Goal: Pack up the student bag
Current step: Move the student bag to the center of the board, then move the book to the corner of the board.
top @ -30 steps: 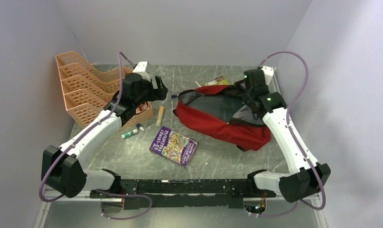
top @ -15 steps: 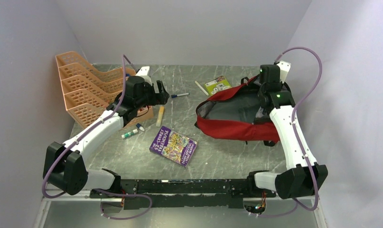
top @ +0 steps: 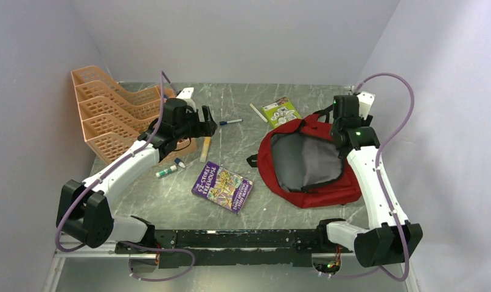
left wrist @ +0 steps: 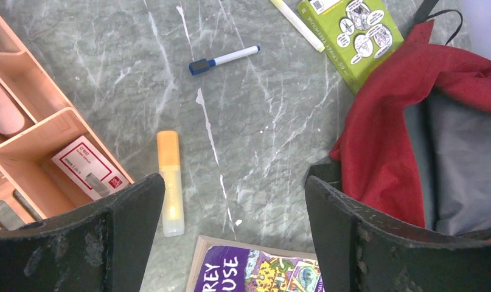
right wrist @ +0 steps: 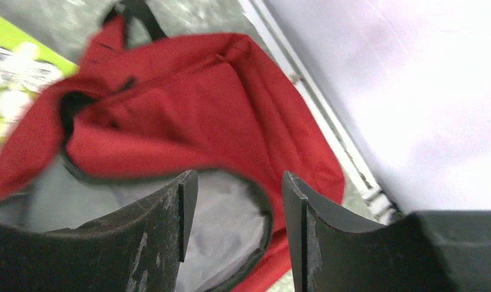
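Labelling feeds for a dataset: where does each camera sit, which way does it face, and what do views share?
Top external: fixed above and behind the bases, looking down across the table; the left arm and right arm show whole.
Left wrist: on the left arm, looking down at the table past its open left end effector.
Right wrist: on the right arm, looking down into the student bag past the right end effector; blurred.
Shared: all three show the student bag and the green booklet.
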You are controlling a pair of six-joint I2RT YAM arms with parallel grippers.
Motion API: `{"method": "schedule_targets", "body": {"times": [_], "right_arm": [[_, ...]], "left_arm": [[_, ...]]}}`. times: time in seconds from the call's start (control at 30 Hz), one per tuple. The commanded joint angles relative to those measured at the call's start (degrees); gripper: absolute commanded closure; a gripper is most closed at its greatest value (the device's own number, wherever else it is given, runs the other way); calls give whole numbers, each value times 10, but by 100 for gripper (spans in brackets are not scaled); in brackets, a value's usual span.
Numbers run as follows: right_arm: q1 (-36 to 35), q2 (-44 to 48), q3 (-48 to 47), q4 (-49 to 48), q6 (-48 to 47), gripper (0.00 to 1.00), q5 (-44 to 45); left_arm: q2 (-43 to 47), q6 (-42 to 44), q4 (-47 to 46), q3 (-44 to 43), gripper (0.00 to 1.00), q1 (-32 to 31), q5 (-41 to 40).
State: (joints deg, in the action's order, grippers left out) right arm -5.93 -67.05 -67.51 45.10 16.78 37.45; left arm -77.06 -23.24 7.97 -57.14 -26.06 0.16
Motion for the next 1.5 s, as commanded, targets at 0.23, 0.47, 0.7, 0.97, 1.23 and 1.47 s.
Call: {"method": "schedule_targets", "body": {"times": [0.23,0.47,0.7,0.97,1.23,1.47], "right_arm": [[-26,4,-59,-53,116,38,-339],[-138,-176,-157,-113,34,32,-302],[-126,-362,-266,-167,-73,15,-257],[-31,-560,-439,-120,-146,10,-379],[11,-657,-492,-108,-206,11,-531],[40,-704,-494,-114,-205,13,-549]], "left_arm": [[25,-14,19,28,10,2,0],[31,-26,2,48,10,2,19],[27,-27,-4,51,11,2,43],[12,-27,-7,49,11,2,59],[-5,-29,-11,46,12,4,83],[-5,-27,-13,48,12,3,87]]}}
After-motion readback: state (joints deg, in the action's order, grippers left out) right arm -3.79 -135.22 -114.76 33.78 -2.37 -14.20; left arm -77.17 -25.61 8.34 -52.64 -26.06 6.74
